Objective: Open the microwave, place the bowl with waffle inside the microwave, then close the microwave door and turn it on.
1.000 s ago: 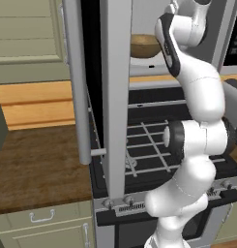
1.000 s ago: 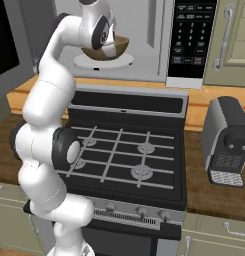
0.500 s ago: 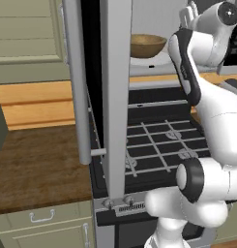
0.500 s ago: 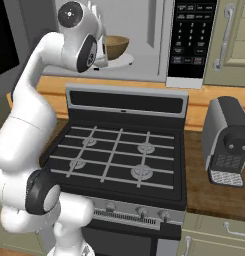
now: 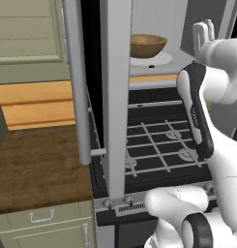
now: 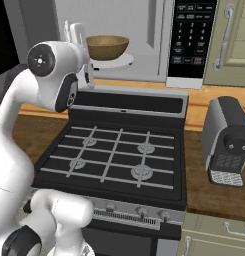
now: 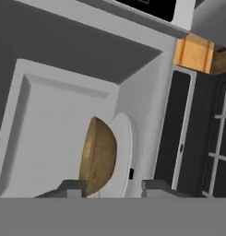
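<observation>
The microwave [image 6: 144, 30] stands open above the stove. Its door [image 5: 115, 97] swings out to the left and I see it edge-on, with its silver bar handle [image 5: 77, 87] beside it. The tan bowl [image 5: 148, 45] [image 6: 107, 46] rests upright on the white turntable [image 6: 119, 62] inside the cavity. In the hand view the bowl [image 7: 98, 154] lies just ahead of my fingertips [image 7: 73, 186]. The waffle is hidden below the bowl's rim. My gripper [image 5: 204, 30] [image 6: 75, 31] [image 7: 112, 189] hovers outside the cavity mouth, in front of the bowl, open with nothing between its jaws.
The black gas stove [image 6: 119, 150] lies under the microwave. A grey coffee machine [image 6: 228, 142] sits on the wooden counter to the right. The dark control strip [image 6: 191, 35] is on the microwave's right, and a beige cabinet door [image 6: 234, 40] lies beyond it.
The gripper let go of the bowl, leaving it on the turntable, and drew back out of the microwave. Its jaws have widened.
</observation>
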{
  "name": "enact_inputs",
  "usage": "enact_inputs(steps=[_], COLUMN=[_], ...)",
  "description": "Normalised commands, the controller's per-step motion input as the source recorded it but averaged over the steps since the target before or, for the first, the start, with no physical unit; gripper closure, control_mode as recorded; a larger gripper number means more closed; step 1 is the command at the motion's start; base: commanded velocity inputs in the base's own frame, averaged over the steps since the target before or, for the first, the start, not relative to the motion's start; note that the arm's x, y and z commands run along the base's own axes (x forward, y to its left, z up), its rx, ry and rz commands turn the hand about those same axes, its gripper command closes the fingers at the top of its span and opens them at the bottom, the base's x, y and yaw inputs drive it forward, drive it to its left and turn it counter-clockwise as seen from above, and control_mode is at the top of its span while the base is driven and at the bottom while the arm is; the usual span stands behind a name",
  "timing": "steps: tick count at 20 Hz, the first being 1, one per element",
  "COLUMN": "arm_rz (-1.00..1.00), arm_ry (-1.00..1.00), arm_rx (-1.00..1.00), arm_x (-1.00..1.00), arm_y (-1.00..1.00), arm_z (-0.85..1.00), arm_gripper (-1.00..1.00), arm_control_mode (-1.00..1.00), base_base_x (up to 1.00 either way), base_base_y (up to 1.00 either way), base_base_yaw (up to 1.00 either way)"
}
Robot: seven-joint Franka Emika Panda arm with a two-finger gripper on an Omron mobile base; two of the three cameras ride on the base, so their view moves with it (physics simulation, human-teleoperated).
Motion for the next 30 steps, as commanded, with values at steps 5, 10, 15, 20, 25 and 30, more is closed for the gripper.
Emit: enact_inputs(steps=[5, 10, 15, 20, 25, 30], arm_rz=[0.0, 0.0, 0.0, 0.01, 0.05, 0.0], arm_ry=[-0.16, -0.15, 0.03, 0.0, 0.01, 0.05], arm_rx=[0.0, 0.0, 0.0, 0.0, -0.04, -0.15], arm_x=[-1.0, -1.0, -0.73, -0.17, -0.98, -1.0], arm_y=[0.05, 0.16, 0.15, 0.0, 0.3, 0.76], arm_z=[-0.07, -0.17, -0.08, 0.0, 0.0, -0.01], arm_gripper=[1.0, 1.0, 1.0, 1.0, 1.0, 1.0], arm_control_mode=[-1.0, -1.0, -1.0, -1.0, -1.0, -1.0], base_base_x=[0.0, 0.0, 0.0, 0.0, 0.0, 0.0], base_base_y=[0.0, 0.0, 0.0, 0.0, 0.0, 0.0], base_base_yaw=[0.0, 0.0, 0.0, 0.0, 0.0, 0.0])
